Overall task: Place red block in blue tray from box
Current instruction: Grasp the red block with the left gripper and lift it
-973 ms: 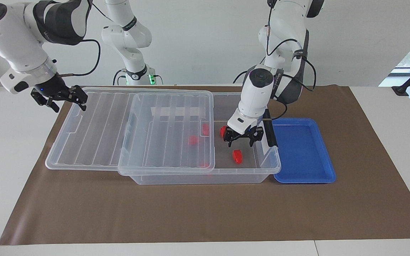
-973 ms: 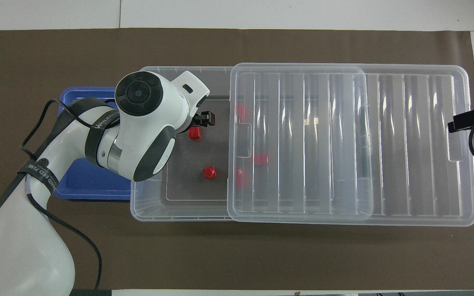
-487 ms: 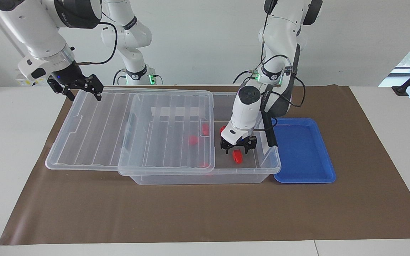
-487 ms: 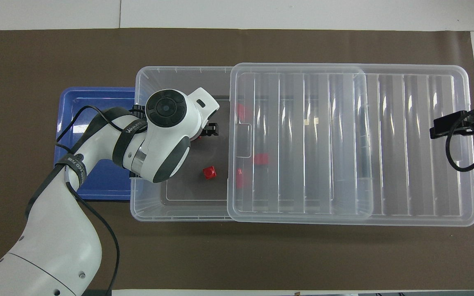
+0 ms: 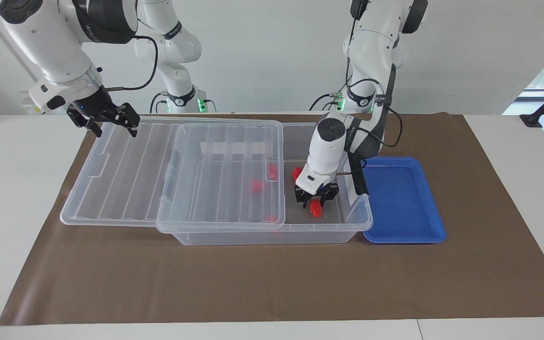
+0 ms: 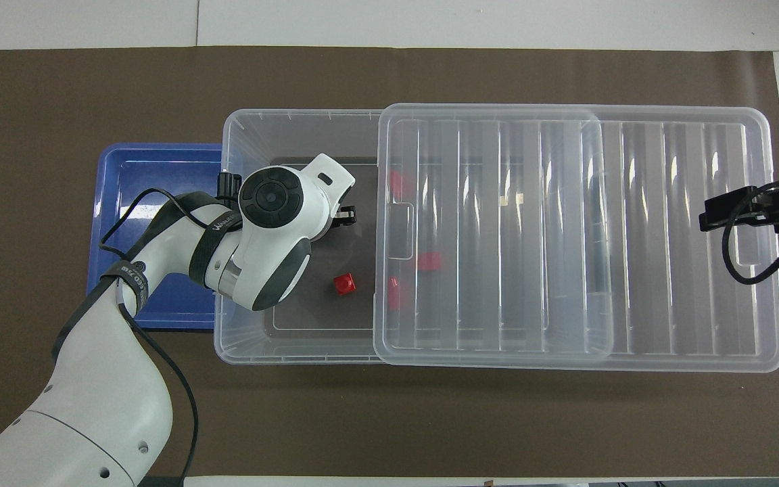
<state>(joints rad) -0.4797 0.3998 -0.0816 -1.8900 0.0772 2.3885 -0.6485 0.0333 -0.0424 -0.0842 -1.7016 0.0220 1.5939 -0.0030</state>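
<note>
In the facing view the left tool has come down into the open end of the box and narrowed around the red block, at about 9 o'clock from the blue tray; half a second ago it was wider and a little higher; the fingers are still closing on the block, not yet gripping it; the right tool waits wide over the shifted lid.

In the overhead view the left arm hides that block; another red block lies free in the box; the blue tray holds no block yet.
</note>
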